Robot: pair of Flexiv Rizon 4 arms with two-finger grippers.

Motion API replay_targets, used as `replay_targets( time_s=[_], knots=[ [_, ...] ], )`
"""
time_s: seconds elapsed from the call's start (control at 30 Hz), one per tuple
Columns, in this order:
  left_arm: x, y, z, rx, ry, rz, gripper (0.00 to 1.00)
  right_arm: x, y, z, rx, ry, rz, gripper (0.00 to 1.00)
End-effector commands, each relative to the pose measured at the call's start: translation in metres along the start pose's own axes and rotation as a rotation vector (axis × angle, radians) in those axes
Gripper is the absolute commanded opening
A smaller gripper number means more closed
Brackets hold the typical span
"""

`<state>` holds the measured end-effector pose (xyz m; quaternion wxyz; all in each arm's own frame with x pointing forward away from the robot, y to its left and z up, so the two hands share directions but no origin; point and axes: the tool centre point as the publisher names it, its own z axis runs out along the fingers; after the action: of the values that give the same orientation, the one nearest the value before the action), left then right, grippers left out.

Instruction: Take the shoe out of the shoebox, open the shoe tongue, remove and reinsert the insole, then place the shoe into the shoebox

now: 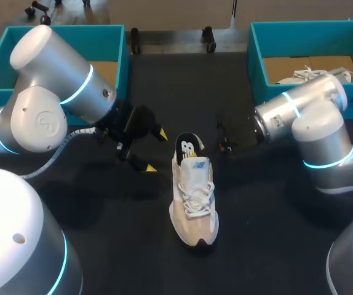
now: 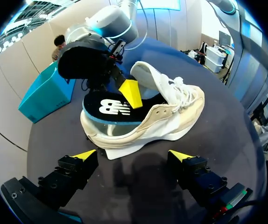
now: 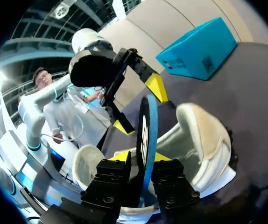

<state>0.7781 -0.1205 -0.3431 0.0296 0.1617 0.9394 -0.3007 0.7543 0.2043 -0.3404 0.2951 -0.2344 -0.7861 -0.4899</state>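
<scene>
Our right hand (image 3: 142, 156) is pinching the insole (image 3: 145, 126), half out of the sneaker (image 1: 194, 203) on the tabletop (image 1: 275, 239); our left hand (image 2: 133, 155) is hovering spread beside the sneaker. We are risking the insole buckling if pushed unbraced.

The shoe (image 1: 194, 198) is cream cloth and suede-like, its insole (image 1: 187, 148) matt black, on a matt dark table (image 1: 275, 246).

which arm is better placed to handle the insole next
Right. The right gripper is shut on the insole, which stands on edge in the heel of the shoe. The left gripper is open beside the shoe, holding nothing.
</scene>
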Motion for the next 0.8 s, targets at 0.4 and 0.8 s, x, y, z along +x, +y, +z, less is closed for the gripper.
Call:
replay_targets(
  time_s=[0.4,0.8],
  knots=[
    [0.001,-0.001,0.000,-0.005,-0.001,0.001,1.00,-0.002,-0.008,-0.006,0.086,-0.021,0.087,0.00],
    [0.001,-0.001,0.000,-0.005,-0.001,0.001,1.00,0.003,-0.028,0.009,0.099,-0.029,0.167,0.01]
  ],
)
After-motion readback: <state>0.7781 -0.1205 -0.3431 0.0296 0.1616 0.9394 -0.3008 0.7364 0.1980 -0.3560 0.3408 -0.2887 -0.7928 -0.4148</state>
